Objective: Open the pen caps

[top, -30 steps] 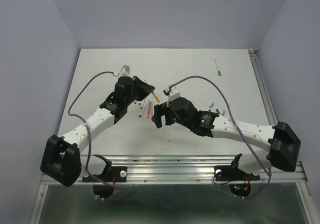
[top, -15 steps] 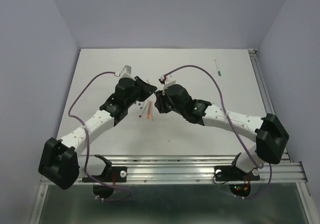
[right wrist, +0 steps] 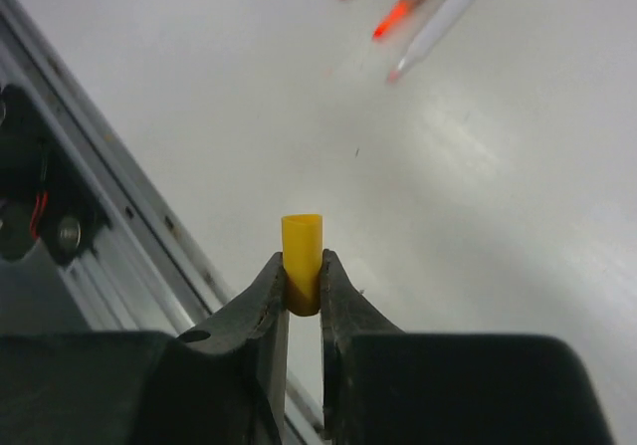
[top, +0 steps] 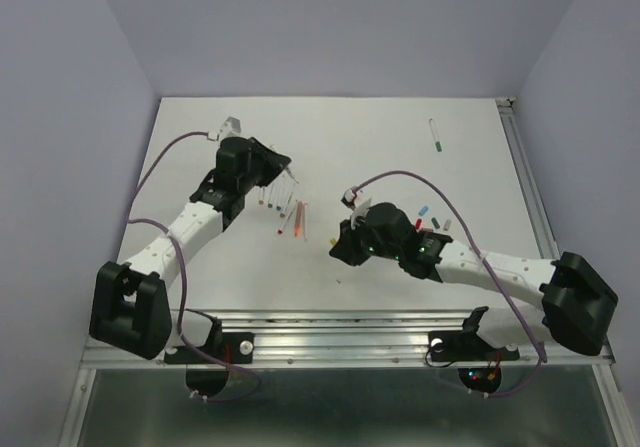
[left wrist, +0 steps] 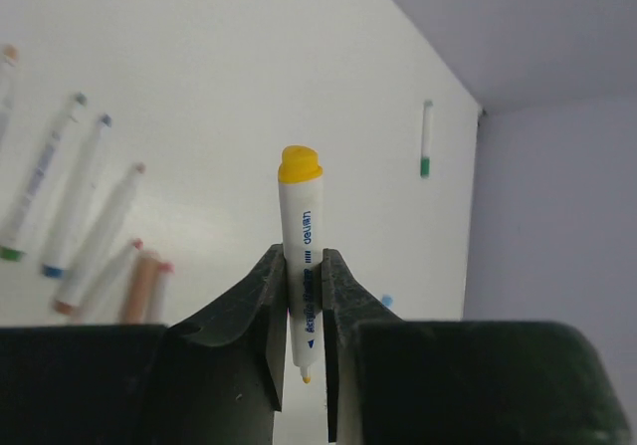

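the white table (top: 400,167) fills the top view, with the two arms reaching in from its near edge. the left arm stretches toward the far left part of the table and the right arm lies low across the near right part, the two well apart. the left gripper (left wrist: 304,266) is nearly closed, its jaws pinching the white barrel of a yellow pen (left wrist: 302,221), which stands up between them with its yellow end pointing away from the wrist. the right gripper (right wrist: 302,278) is likewise pinched almost shut, gripping the yellow cap (right wrist: 302,241), a short open tube held above the table near the front rail. a cluster of pens (top: 285,207) lies between the arms. one green-ended pen (top: 435,133) lies alone at the far right. a few loose caps (top: 422,210) sit beside the right arm.
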Controlling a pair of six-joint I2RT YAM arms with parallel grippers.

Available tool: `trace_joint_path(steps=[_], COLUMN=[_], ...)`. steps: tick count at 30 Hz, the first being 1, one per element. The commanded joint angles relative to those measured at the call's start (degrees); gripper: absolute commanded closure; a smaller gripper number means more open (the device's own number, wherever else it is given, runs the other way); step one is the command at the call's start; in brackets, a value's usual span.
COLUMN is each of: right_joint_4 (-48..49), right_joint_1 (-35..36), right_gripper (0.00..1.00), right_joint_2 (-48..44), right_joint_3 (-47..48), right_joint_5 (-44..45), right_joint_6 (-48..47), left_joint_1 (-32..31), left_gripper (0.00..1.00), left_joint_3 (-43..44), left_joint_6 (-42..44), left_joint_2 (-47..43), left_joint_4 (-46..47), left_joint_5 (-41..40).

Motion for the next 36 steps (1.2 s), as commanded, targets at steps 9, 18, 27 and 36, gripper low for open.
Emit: trace_joint_path(steps=[9,18,27,36], right_joint_4=[-5.0,-20.2,-26.1,-26.5], right_joint_1=[1.0,-5.5,-10.6,-12.8], right_gripper=[0.99,0.99,0.88,0.80], right_joint_2=[-20.0,-9.0,-2.3,3.0], right_joint_3=[-18.6,-5.7,-1.4,-1.6], right_joint_5=[3.2,25.1,33.8,35.2], right_joint_6=[8.1,12.3,14.2,15.6], left_joint_1=[14.2,3.5,-9.4,-12.7], left_gripper=[1.00,1.00,1.00,0.95], left_joint_3=[11.0,6.8,16.9,21.5], left_joint_6=[9.0,14.8,22.3,22.8], left_joint_2=[7.9,11.7,21.5,27.8], left_joint_4=[-0.7,-1.9,-16.5,-23.3], left_joint_5=[2.7,5.5,-9.5,-14.4])
